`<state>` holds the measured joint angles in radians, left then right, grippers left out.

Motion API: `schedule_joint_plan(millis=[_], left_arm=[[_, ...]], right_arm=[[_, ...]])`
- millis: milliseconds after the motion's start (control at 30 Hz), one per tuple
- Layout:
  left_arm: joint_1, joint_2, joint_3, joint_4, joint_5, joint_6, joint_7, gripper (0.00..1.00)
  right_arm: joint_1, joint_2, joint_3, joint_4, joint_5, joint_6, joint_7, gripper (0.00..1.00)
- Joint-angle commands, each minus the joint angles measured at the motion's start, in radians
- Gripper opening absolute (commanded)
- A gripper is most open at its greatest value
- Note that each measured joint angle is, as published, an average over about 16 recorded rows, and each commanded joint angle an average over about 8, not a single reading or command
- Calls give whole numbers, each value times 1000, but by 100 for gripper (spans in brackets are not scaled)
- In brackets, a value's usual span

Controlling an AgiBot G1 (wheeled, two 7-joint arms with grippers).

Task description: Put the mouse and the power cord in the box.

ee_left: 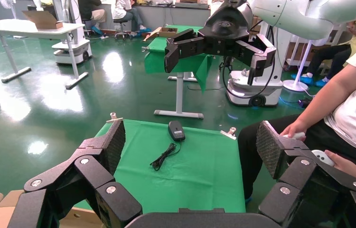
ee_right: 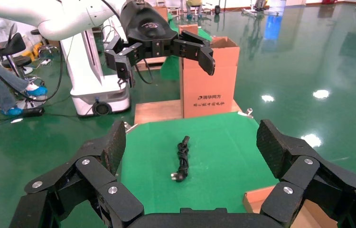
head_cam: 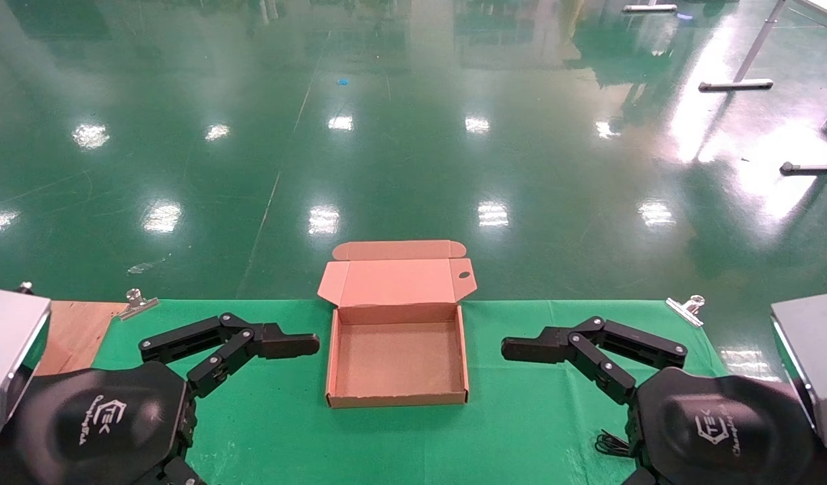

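Note:
The box lies open and empty in the middle of the green cloth, lid folded back. The mouse sits near the cloth's right end, its thin cable bunched beside it; in the head view only a bit of cable shows by the right arm. The power cord lies bundled near the left end, hidden in the head view under the left arm. My left gripper hovers open just left of the box. My right gripper hovers open just right of it. Neither holds anything.
The green cloth is clipped down at its far corners. A tall cardboard carton stands on a wooden board past the left end. A seated person is close to the right end.

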<state>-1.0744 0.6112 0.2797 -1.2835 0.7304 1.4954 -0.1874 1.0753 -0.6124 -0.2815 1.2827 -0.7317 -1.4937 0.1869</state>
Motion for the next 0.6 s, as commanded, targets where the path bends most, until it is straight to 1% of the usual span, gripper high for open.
schedule_joint_plan(millis=[33,600], left_arm=[[0,0,0,0,0,0,0,100],[0,0,0,0,0,0,0,100]], right_arm=[[0,0,0,0,0,0,0,100],[0,0,0,0,0,0,0,100]])
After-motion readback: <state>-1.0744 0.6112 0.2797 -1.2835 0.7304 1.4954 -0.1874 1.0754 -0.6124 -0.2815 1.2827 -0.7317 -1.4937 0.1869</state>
